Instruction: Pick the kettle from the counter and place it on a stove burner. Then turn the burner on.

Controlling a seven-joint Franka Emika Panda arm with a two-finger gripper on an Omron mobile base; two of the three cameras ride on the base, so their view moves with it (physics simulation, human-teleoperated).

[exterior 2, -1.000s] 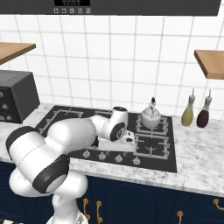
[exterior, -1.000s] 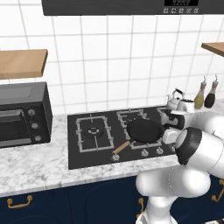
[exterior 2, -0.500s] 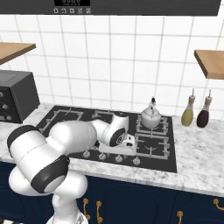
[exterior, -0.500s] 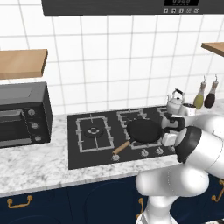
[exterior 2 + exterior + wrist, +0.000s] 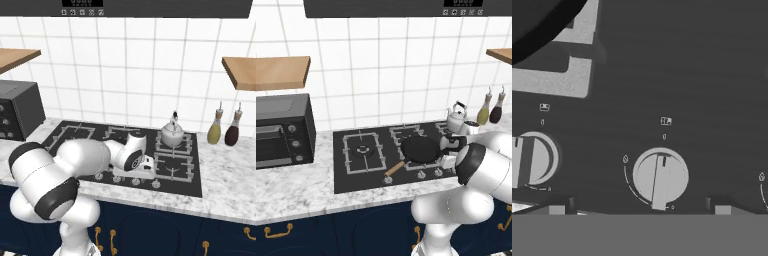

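With the kettle [image 5: 172, 135] already standing on the rear right burner [image 5: 176, 144], the gripper [image 5: 642, 209] hangs with jaws spread wide and empty just over one knob [image 5: 660, 177], and the risk is turning a knob for another burner.

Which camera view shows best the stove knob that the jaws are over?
The hand view: the knob is large and central, its pointer bar clear. In the right base view the knob row is small; in the left base view the arm partly hides it.
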